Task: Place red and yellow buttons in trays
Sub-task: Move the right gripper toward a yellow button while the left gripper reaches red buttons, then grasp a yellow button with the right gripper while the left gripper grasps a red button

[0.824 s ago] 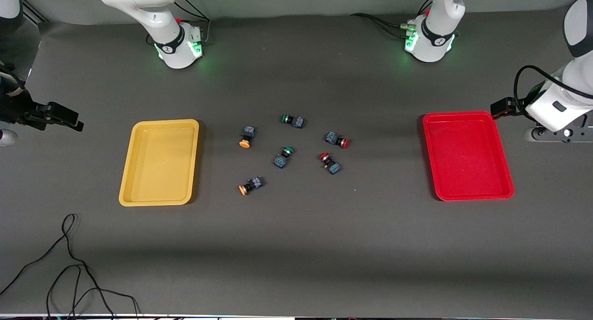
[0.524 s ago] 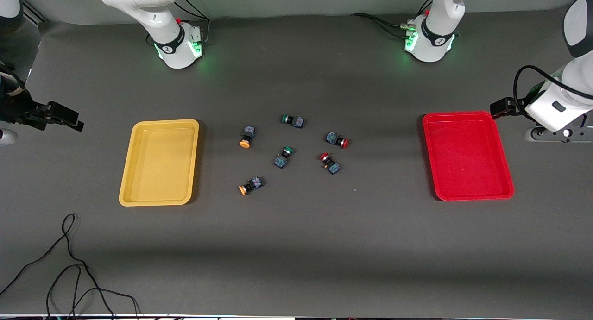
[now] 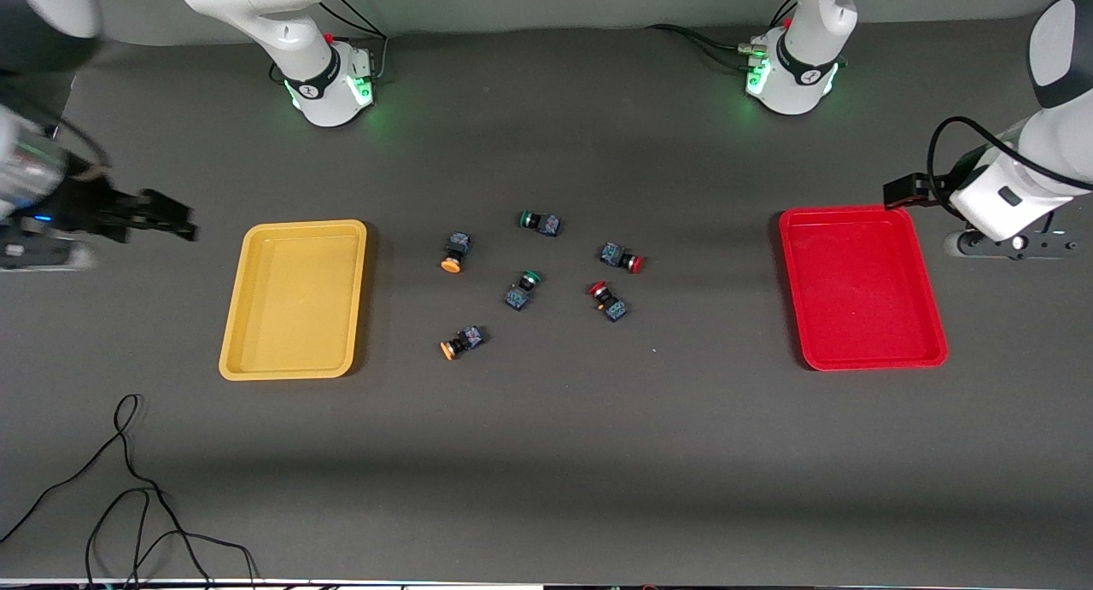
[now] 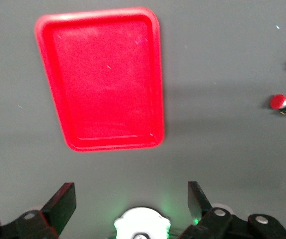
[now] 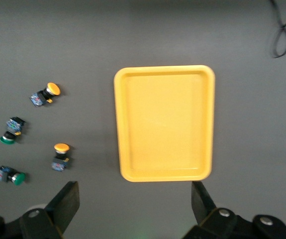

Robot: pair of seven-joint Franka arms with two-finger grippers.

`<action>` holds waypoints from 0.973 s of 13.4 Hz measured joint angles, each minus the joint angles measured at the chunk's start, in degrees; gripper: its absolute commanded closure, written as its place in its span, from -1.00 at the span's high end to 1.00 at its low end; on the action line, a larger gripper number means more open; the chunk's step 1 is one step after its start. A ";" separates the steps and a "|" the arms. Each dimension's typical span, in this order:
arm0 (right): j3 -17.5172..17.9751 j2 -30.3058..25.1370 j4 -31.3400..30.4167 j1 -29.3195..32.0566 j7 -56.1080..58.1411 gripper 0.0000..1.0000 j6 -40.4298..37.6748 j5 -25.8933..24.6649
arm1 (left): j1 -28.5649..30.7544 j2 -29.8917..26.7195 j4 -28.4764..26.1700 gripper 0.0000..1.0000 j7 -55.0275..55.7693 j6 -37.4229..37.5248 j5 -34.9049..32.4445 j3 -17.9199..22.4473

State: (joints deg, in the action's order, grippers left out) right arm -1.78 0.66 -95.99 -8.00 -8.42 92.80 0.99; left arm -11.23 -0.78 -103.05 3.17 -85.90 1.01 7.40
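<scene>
Even, soft overhead light; the right gripper (image 3: 162, 219) is motion-blurred, the yellow tray (image 3: 295, 298) casts a faint shadow, and green glow surrounds the arm bases (image 3: 329, 86).

Six buttons (image 3: 529, 274) lie clustered on the table (image 3: 546, 470) between the two trays (image 3: 295, 298), touching neither.

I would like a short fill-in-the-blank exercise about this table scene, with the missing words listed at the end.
1. The buttons between the trays number ____ in all.
2. Both the yellow tray and the red tray hold ____ buttons.
3. The button in the middle of the group has a ____ cap.
4. The left gripper and the right gripper both have their fingers ____.

Missing words: six; no; green; open
</scene>
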 measured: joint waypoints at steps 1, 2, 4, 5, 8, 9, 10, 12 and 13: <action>0.07 -0.27 -2.43 -2.67 -3.42 1.00 2.54 0.01 | -1.14 0.04 -0.68 1.00 2.81 0.80 0.46 -0.40; 0.14 -0.74 -5.15 -5.38 -7.38 1.00 5.22 0.03 | -2.78 0.10 -1.59 1.00 6.02 1.01 0.85 -0.96; 0.22 -1.94 -10.91 -11.33 -16.37 1.00 10.80 0.06 | -5.98 0.40 -3.53 1.00 11.42 1.00 2.76 -2.01; 0.27 -2.48 -13.74 -14.68 -21.23 1.00 13.45 0.06 | -7.48 1.01 -4.30 1.00 13.38 0.96 3.53 -2.35; 0.42 -3.53 -20.23 -23.77 -34.29 1.00 19.27 0.09 | -10.80 6.93 -5.40 1.00 19.27 -2.92 8.06 -2.53; 0.43 -3.85 -21.96 -26.12 -37.67 1.00 20.96 0.09 | -11.39 9.93 -5.45 1.00 21.74 -5.95 10.08 -2.62; 0.44 -4.27 -23.87 -28.24 -40.70 1.00 22.76 0.09 | -12.21 13.34 -5.44 1.00 24.50 -9.73 11.68 -3.03; 0.45 -4.93 -28.07 -31.17 -44.65 1.00 26.75 0.09 | -14.76 20.47 -5.16 1.00 31.68 -18.28 14.29 -4.68; 0.40 -4.95 -30.02 -31.65 -45.38 1.00 28.76 0.09 | -16.01 23.66 -4.96 1.00 35.99 -22.41 15.60 -5.87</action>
State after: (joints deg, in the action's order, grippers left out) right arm -1.38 -4.29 -126.01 -39.65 -53.80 121.56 1.09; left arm -27.24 22.88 -108.01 39.16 -108.32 16.61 1.52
